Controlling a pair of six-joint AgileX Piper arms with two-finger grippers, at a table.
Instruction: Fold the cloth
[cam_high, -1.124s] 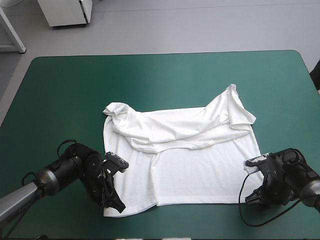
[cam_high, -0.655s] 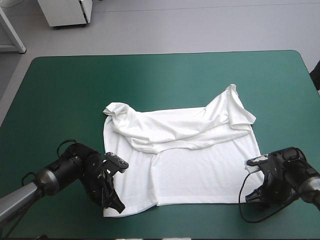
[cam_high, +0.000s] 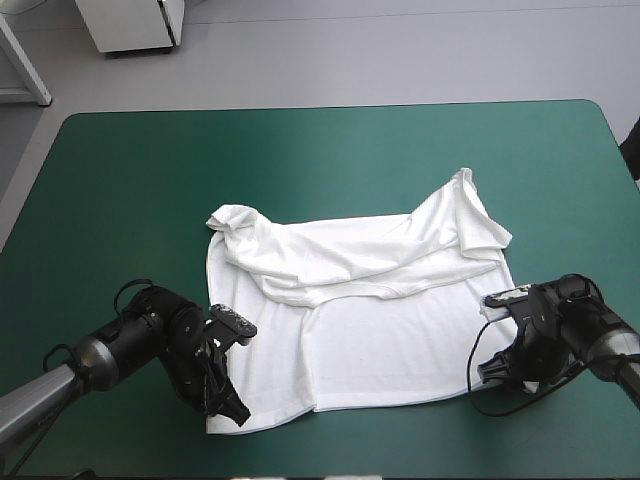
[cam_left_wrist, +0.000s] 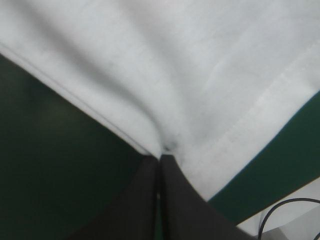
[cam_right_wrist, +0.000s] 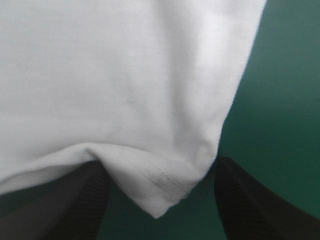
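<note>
White T-shirt (cam_high: 390, 330): lies mid-table toward the near edge on the teal-green cover (cam_high: 150, 170); near half flat, far half bunched in folds. Left gripper (cam_left_wrist: 160, 157): clamped on the near-left hem corner, black fingers (cam_left_wrist: 142, 200) pressed together with cloth between. Right gripper (cam_right_wrist: 160, 167): fingers apart, straddling the near-right hem corner, corner not pinched.

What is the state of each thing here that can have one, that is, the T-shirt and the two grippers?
T-shirt: lying on the table, lower half flat, upper part bunched and folded over.
Left gripper: shut on the T-shirt's near left corner.
Right gripper: open, the T-shirt's near right corner between its fingers.
</note>
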